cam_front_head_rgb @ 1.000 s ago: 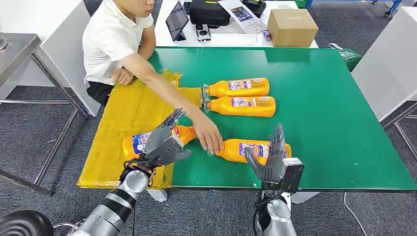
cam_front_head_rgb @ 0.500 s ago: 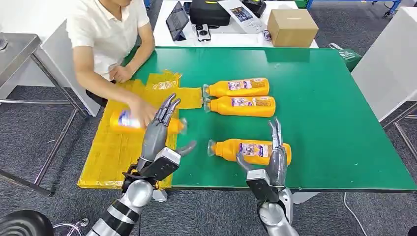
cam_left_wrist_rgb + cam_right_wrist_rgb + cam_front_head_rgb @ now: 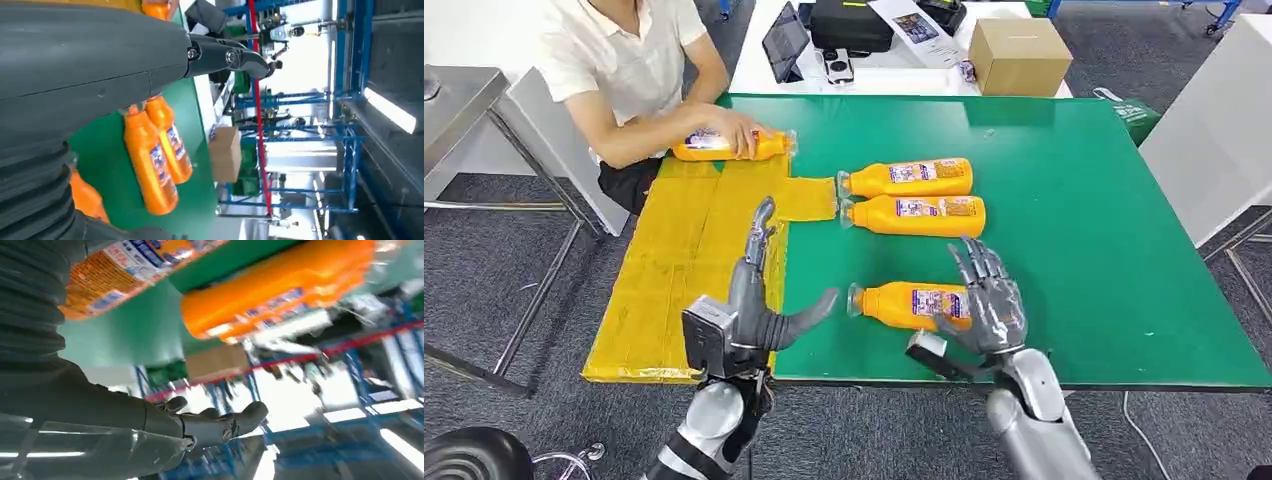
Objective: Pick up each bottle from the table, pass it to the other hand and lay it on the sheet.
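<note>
Three orange bottles lie on the green table (image 3: 1104, 250). The near bottle (image 3: 904, 303) points its cap left, and my right hand (image 3: 986, 300) hovers over its base end with fingers spread, holding nothing. Behind it lie two bottles side by side (image 3: 911, 178) (image 3: 921, 215). My left hand (image 3: 759, 305) stands upright and empty at the edge of the yellow sheet (image 3: 679, 265), thumb pointing toward the near bottle. A person's hand holds a fourth bottle (image 3: 714, 146) at the sheet's far end. The left wrist view shows the two far bottles (image 3: 150, 162) (image 3: 173, 137); the right wrist view shows bottles (image 3: 272, 295) (image 3: 125, 267).
The person sits at the table's far left corner. A cardboard box (image 3: 1016, 55), a black bag (image 3: 849, 25) and a tablet (image 3: 784, 40) sit on the white table behind. A grey metal table (image 3: 454, 110) stands at the left.
The person has carried the bottle from the middle of the sheet to its far end. My left hand has turned upright. My right hand has tipped forward over the near bottle's base.
</note>
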Motion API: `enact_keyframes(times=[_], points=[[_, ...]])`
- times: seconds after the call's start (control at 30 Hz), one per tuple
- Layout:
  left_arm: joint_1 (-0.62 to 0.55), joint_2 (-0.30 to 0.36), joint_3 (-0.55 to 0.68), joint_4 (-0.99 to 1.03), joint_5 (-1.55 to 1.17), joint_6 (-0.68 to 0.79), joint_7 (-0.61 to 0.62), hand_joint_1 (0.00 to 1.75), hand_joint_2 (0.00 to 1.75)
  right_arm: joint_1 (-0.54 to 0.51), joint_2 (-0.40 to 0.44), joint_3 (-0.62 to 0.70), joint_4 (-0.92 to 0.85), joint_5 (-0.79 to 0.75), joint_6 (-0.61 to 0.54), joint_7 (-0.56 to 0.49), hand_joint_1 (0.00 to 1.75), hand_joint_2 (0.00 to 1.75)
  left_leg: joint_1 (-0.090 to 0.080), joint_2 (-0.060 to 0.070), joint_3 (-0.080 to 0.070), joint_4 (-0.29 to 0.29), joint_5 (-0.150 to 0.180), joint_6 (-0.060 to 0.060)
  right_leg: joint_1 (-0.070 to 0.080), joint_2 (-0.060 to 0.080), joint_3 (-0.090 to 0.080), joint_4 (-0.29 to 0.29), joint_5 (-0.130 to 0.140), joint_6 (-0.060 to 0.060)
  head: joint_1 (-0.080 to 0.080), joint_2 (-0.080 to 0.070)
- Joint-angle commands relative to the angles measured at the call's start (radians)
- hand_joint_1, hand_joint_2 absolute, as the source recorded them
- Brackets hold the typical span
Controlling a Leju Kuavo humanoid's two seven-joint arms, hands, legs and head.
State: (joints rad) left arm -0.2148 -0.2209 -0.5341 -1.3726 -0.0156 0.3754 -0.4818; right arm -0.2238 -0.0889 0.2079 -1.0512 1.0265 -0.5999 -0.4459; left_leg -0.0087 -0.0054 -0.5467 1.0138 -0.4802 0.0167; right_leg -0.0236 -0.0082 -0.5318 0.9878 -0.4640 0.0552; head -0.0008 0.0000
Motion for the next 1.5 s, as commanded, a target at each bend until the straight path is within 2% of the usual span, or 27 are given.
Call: enact_keyframes(times=[0.03, 0.43, 0.57, 0.67, 0.8, 0.9, 1.0, 1.17, 1.33, 1.43, 1.5], points=[[-0.012, 0.029, -0.052, -0.002, 0.031, -0.023, 0.023, 0.00, 1.75, -0.089, -0.055, 0.080, 0.241, -0.010, 0.041, 0.045, 0.00, 1.75, 0.002, 0.001, 0.000, 0.000, 0.001, -0.001, 0.002, 0.001, 0.000, -0.001, 0.001, -0.002, 0.000, 0.000], [-0.012, 0.029, -0.052, -0.002, 0.031, -0.023, 0.023, 0.00, 1.75, -0.089, -0.055, 0.080, 0.241, -0.010, 0.041, 0.045, 0.00, 1.75, 0.001, 0.001, -0.001, 0.000, 0.001, -0.001, 0.001, 0.001, -0.001, 0.000, 0.001, -0.002, 0.000, 0.000], [-0.018, 0.024, -0.057, -0.001, 0.031, -0.027, 0.023, 0.00, 1.75, -0.093, -0.061, 0.110, 0.249, 0.026, 0.030, 0.096, 0.00, 1.75, 0.002, 0.002, -0.001, 0.000, 0.001, -0.001, 0.002, 0.002, -0.001, 0.000, 0.001, -0.003, 0.000, 0.000], [-0.017, 0.021, -0.058, -0.012, 0.037, -0.032, 0.028, 0.00, 1.75, -0.064, -0.052, 0.091, 0.202, -0.077, 0.147, 0.075, 0.00, 1.75, 0.001, 0.001, -0.001, 0.000, 0.001, 0.000, 0.001, 0.001, -0.001, 0.000, 0.001, -0.002, 0.000, 0.000], [-0.031, 0.021, -0.079, -0.027, 0.051, -0.050, 0.044, 0.00, 1.75, -0.038, -0.071, 0.105, 0.193, -0.113, 0.238, 0.070, 0.00, 1.75, 0.002, -0.001, -0.001, 0.001, 0.001, -0.001, 0.002, -0.001, 0.000, 0.000, 0.001, -0.002, 0.000, 0.000], [-0.050, 0.013, -0.084, -0.028, 0.054, -0.054, 0.047, 0.00, 1.75, -0.060, -0.102, 0.145, 0.217, 0.012, 0.152, 0.148, 0.00, 1.75, 0.001, -0.001, -0.001, 0.001, 0.001, 0.000, 0.001, -0.001, 0.000, 0.000, 0.001, -0.001, 0.000, 0.000], [-0.053, 0.010, -0.085, -0.031, 0.054, -0.058, 0.051, 0.00, 1.75, -0.074, -0.106, 0.150, 0.200, 0.067, 0.131, 0.197, 0.00, 1.75, 0.002, 0.000, -0.002, 0.001, 0.002, -0.001, 0.002, -0.001, -0.001, 0.000, 0.002, -0.003, 0.000, 0.000], [-0.043, 0.013, -0.082, -0.046, 0.077, -0.099, 0.091, 0.00, 1.75, -0.058, -0.124, 0.151, 0.162, 0.121, 0.265, 0.325, 0.00, 1.75, 0.001, 0.000, -0.001, 0.001, 0.003, 0.002, 0.001, 0.000, 0.000, 0.000, 0.003, 0.001, 0.000, 0.000], [-0.046, 0.015, -0.081, -0.044, 0.096, -0.128, 0.115, 0.00, 1.75, -0.092, -0.133, 0.136, 0.238, 0.093, 0.365, 0.368, 0.00, 1.75, 0.002, -0.001, 0.000, 0.001, 0.005, 0.002, 0.003, -0.001, 0.001, -0.002, 0.005, 0.000, 0.000, 0.000], [-0.050, 0.012, -0.078, -0.031, 0.129, -0.156, 0.137, 0.00, 1.75, -0.143, -0.137, 0.152, 0.323, 0.160, 0.354, 0.451, 0.00, 1.75, 0.002, -0.001, 0.003, 0.001, 0.005, 0.003, 0.002, -0.001, 0.004, -0.002, 0.005, 0.001, 0.000, 0.000], [-0.046, 0.012, -0.079, -0.035, 0.132, -0.161, 0.140, 0.00, 1.75, -0.155, -0.142, 0.163, 0.323, 0.199, 0.325, 0.470, 0.00, 1.75, 0.002, -0.001, 0.001, 0.001, 0.006, 0.003, 0.002, -0.001, 0.003, -0.002, 0.006, 0.001, 0.000, 0.000]])
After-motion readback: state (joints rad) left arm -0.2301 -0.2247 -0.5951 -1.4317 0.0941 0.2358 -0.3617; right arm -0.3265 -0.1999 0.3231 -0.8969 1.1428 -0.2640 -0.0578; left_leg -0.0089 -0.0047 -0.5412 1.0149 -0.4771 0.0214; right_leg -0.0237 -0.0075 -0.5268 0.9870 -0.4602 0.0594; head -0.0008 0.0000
